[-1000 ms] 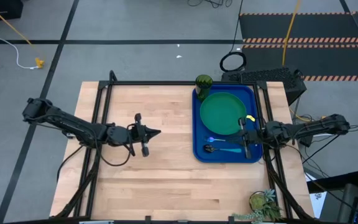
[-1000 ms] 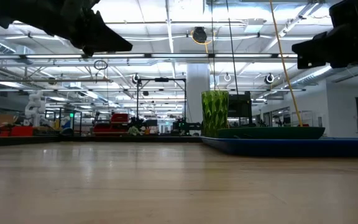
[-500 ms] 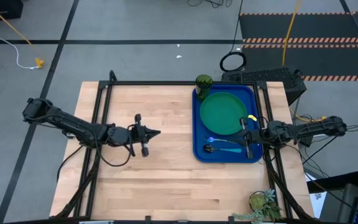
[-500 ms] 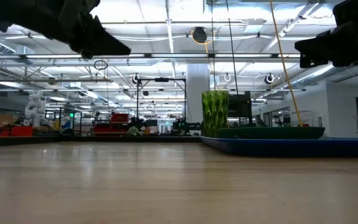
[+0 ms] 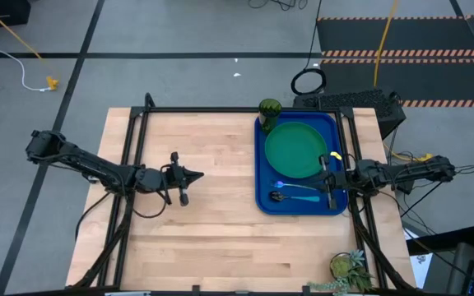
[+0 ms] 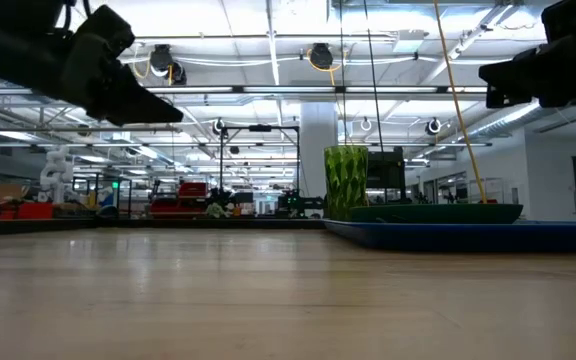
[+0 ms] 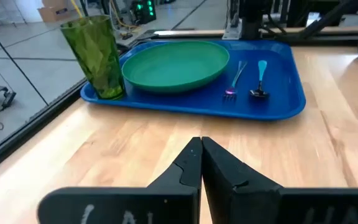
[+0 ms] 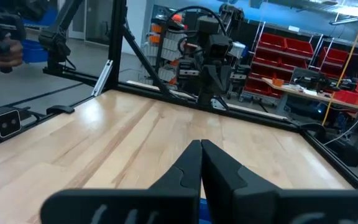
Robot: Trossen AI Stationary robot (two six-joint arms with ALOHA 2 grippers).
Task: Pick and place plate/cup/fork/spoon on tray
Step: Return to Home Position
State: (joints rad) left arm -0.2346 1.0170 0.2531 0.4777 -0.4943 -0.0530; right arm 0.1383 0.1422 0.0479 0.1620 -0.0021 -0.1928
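Robotics lab or workshop: red parts bins [image 8: 291,59], workbench [image 8: 306,90], ceiling strip lights [image 6: 268,25], another robot arm [image 8: 207,50].

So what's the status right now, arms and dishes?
Left gripper shut, over bare table. Right gripper shut, above blue plastic tray. Green plate, olive tumbler, fork, spoon all on tray. Nothing in the way.
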